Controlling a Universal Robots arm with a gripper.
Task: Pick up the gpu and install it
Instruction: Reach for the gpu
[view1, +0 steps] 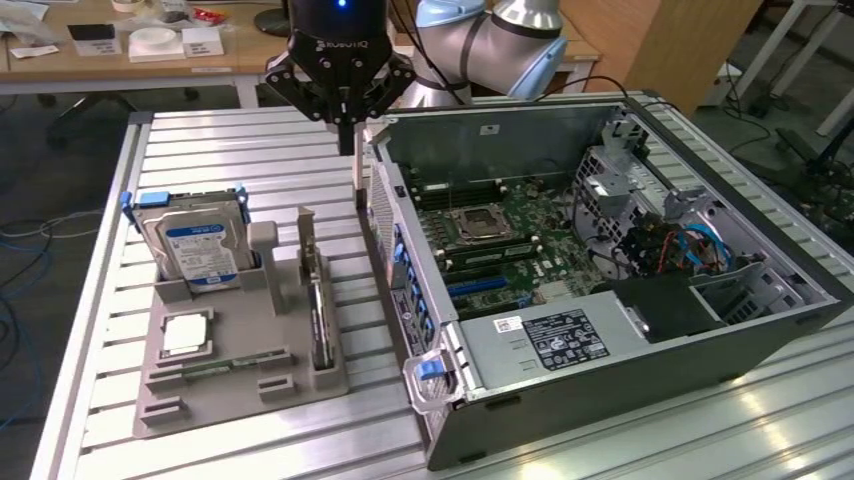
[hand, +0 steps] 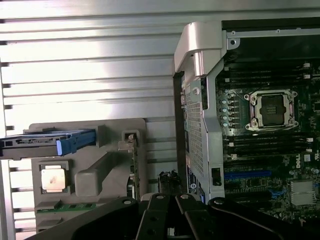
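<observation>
Fingers (hand: 152, 222) being held still shut, empty, above desk (view1: 227, 150) beside computer case (view1: 627, 370); gpu (view1: 318, 305) being held on edge in gray holder (view1: 227, 400), lower down, long axis running toward fingers.

ribbed metal table (view1: 227, 150), matt plastic holder (view1: 220, 398)

We see open room over the bare table (view1: 227, 150); only a narrow gap separates the computer case (view1: 601, 400) from the holder (view1: 234, 395), where gpu (view1: 319, 315) and hard drive (view1: 198, 250) stand upright.
</observation>
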